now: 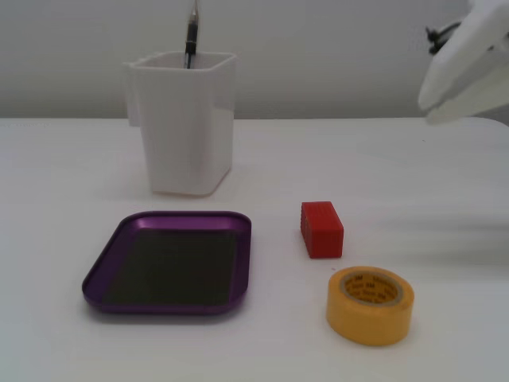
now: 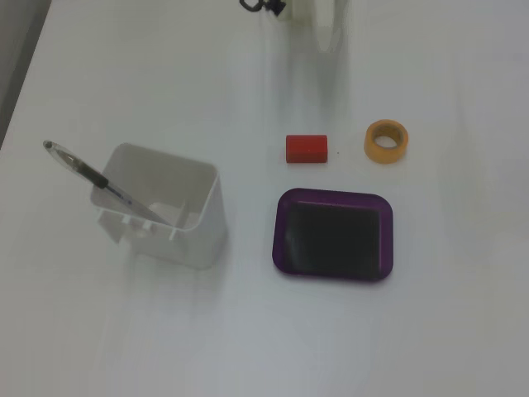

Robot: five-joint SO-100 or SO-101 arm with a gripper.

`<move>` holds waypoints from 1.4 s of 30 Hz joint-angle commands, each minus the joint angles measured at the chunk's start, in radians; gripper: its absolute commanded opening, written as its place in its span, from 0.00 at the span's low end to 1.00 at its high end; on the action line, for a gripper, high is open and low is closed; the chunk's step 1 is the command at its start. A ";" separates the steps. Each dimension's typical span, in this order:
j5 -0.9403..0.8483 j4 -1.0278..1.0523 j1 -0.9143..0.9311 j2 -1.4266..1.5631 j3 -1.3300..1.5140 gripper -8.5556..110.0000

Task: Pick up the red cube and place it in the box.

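My gripper [image 1: 453, 83] hangs raised at the upper right edge of a fixed view, white and blurred against the pale wall, holding nothing; whether its fingers are apart or together I cannot tell. In the other fixed view, which looks down on the table, only a sliver of it [image 2: 324, 25] shows at the top edge. Well below and to the left of it in the lower view, the red cube [image 1: 321, 228] lies flat on the white table [image 1: 64, 159], untouched. It is an oblong block, and its long axis runs away from that camera, a short end facing the lens; from above [image 2: 307, 149] the same axis runs left to right. Just in front of it stands a yellow tape roll [image 1: 370, 305], near but not touching, with small print inside its core, a "3M" mark as far as I can read it. To the cube's left lies the box [image 1: 105, 270], a shallow purple tray with a dark floor. Behind the tray stands a tall white container [image 1: 184, 127] with a pen [image 1: 191, 36] leaning in it.
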 commanded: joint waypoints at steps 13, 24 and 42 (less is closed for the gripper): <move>-0.118 -0.015 0.011 -1.216 -0.686 0.24; -0.078 -0.025 0.213 -1.552 -0.937 0.27; -0.067 -0.023 0.103 -1.594 -0.930 0.26</move>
